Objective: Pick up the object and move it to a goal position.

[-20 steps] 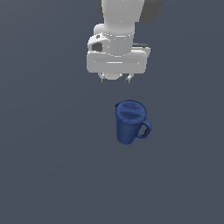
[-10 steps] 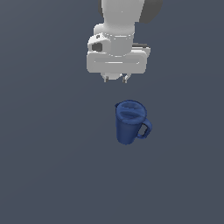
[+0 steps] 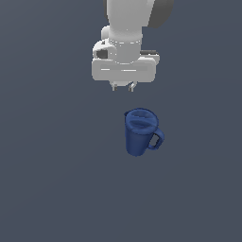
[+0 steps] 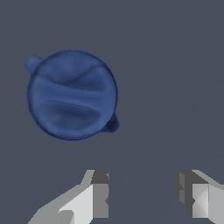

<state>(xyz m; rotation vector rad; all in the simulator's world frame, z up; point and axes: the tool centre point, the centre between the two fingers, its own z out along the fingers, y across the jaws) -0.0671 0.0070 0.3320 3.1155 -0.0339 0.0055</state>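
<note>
One dark blue mug (image 3: 140, 132) stands upright on the grey bench (image 3: 52, 179), handle toward the exterior view's right; the claw (image 3: 123, 87) hangs apart from it, fingers spread (holding nothing).

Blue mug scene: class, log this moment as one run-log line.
phase: approach | gripper: open, empty, above surface | blue mug: upright, untouched, apart from gripper | handle: toward exterior view's right

Exterior view: elevated, distant, looking down. Wrist view: close, straight down past the fingers (image 4: 99, 197). Shared: the blue mug (image 3: 139, 132) (image 4: 72, 95).
</note>
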